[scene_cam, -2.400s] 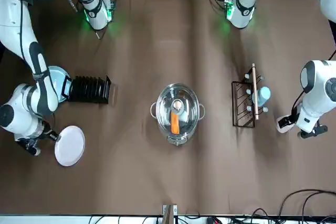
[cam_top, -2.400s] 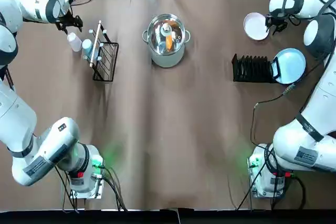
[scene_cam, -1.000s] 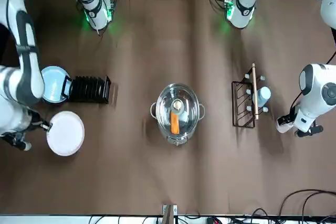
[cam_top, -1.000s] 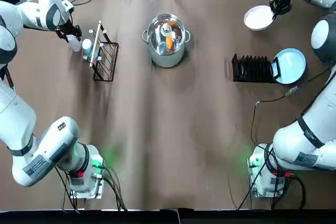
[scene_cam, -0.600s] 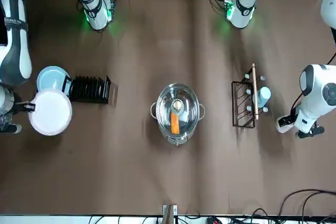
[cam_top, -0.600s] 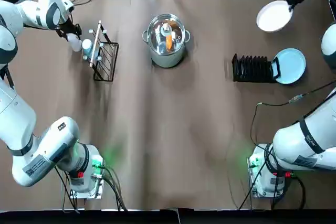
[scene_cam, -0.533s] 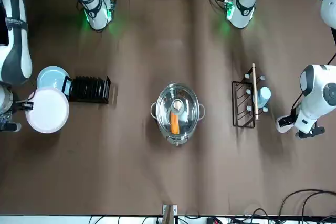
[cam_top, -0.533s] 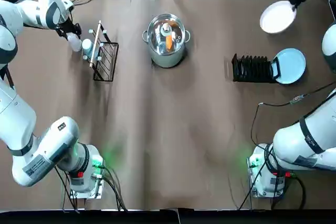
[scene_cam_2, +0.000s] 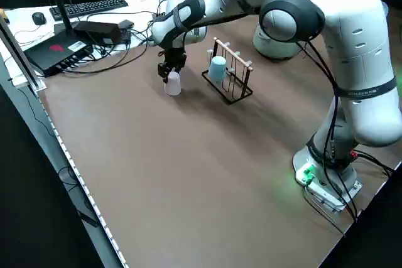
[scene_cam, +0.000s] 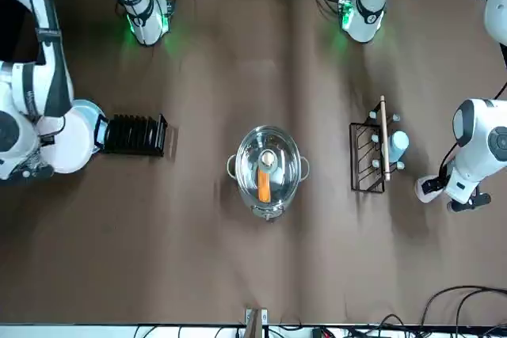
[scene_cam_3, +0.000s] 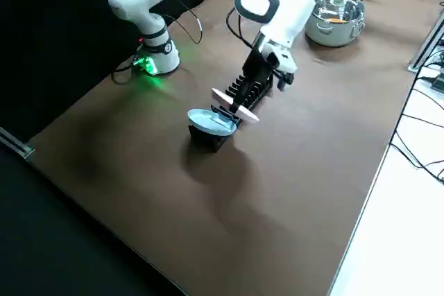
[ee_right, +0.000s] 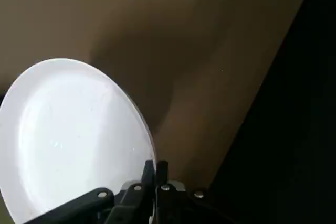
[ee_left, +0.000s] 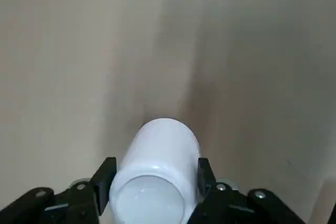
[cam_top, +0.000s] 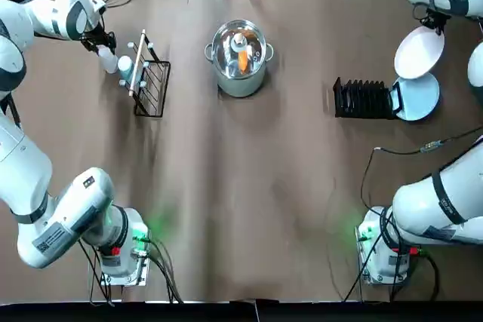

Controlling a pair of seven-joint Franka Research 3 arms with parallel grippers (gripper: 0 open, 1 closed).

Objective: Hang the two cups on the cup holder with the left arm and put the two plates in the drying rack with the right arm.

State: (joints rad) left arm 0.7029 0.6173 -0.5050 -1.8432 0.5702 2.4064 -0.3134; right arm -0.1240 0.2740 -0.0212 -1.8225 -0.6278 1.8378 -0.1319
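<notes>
My left gripper [cam_top: 102, 41] is shut on the white cup [cam_top: 108, 59], low at the far left, just beside the cup holder [cam_top: 149, 81]. The left wrist view shows that cup [ee_left: 157, 182] clamped between both fingers. The light blue cup [cam_top: 124, 65] hangs on one of the holder's pegs. My right gripper [cam_top: 435, 22] is shut on the rim of the white plate [cam_top: 419, 52] and holds it tilted in the air, over the light blue plate [cam_top: 419, 97]. That blue plate leans at the right end of the drying rack [cam_top: 362, 98]. The white plate [scene_cam: 67, 142] hides much of it in the front view.
A steel pot [cam_top: 239, 54] with an orange item inside stands at the far middle, between holder and rack. Cables run along the far table edge. A keyboard [scene_cam_2: 88, 5] and a black box lie on a bench beyond the table.
The right gripper has carried the white plate from the far right corner toward the rack's right end, over the blue plate, tilting it. The left gripper and white cup barely moved.
</notes>
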